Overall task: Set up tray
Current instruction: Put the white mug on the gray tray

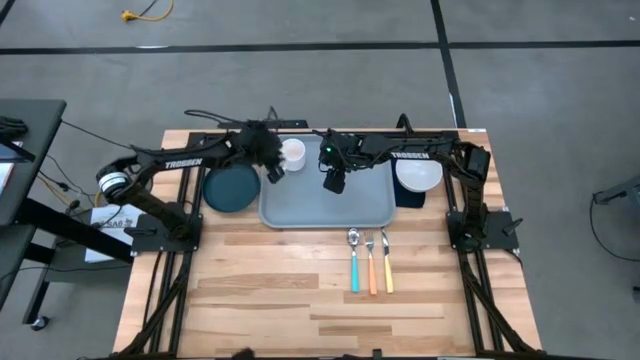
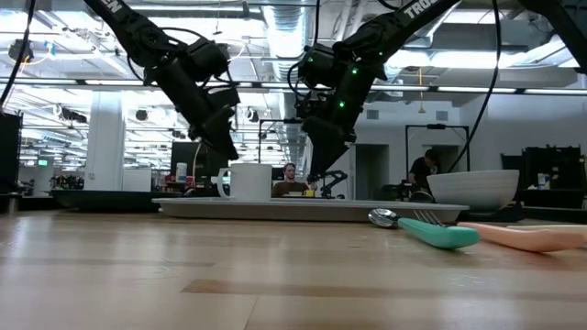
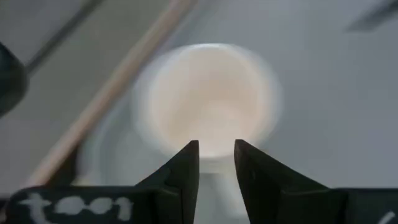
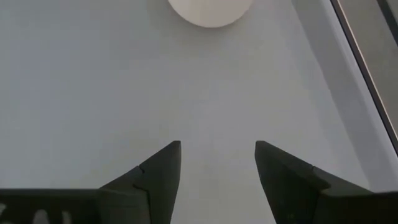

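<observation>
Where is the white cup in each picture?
High view: the white cup sits at the tray's far left corner.
Low view: cup left of centre, on the tray.
Left wrist view: cup blurred, centre.
Right wrist view: only its edge.
Shared landmark: the tray.

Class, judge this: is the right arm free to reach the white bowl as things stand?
Probably yes. The right gripper hovers open over the tray, and the bowl sits uncovered beside the tray, with nothing between them.

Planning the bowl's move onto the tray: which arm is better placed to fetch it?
Probably the right: the white bowl sits by its base, just off the tray, and its pincer is open and empty.
</observation>
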`<state>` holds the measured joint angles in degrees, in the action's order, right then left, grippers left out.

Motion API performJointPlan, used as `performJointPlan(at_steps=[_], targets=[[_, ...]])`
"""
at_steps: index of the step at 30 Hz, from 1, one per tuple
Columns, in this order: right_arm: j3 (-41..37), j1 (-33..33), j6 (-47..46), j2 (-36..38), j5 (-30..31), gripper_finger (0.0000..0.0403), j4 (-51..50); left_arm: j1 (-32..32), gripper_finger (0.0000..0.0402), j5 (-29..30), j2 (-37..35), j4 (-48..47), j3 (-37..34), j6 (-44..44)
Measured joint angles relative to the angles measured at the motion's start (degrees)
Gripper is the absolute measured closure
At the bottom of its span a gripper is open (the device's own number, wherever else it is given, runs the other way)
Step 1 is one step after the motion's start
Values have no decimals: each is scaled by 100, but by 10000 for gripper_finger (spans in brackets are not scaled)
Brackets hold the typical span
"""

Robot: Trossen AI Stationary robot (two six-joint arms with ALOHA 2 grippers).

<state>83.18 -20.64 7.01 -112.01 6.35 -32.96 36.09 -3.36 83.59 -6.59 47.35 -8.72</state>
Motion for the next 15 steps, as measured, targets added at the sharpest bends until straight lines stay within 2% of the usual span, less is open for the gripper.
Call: performJointPlan(at_steps=[3, 6, 12, 15], targets=[[0, 0, 2, 0, 0, 202, -1, -302, 310, -427, 0, -199, 0, -185], [0, 0, 36, 0, 0, 203, -1, -588, 310, -334, 0, -459, 0, -414], [0, -2, 50, 0, 0, 205, 3, -764, 310, 977, 0, -710, 0, -480], [0, -2, 52, 0, 0, 203, 6, -637, 310, 1289, 0, -729, 0, -425]])
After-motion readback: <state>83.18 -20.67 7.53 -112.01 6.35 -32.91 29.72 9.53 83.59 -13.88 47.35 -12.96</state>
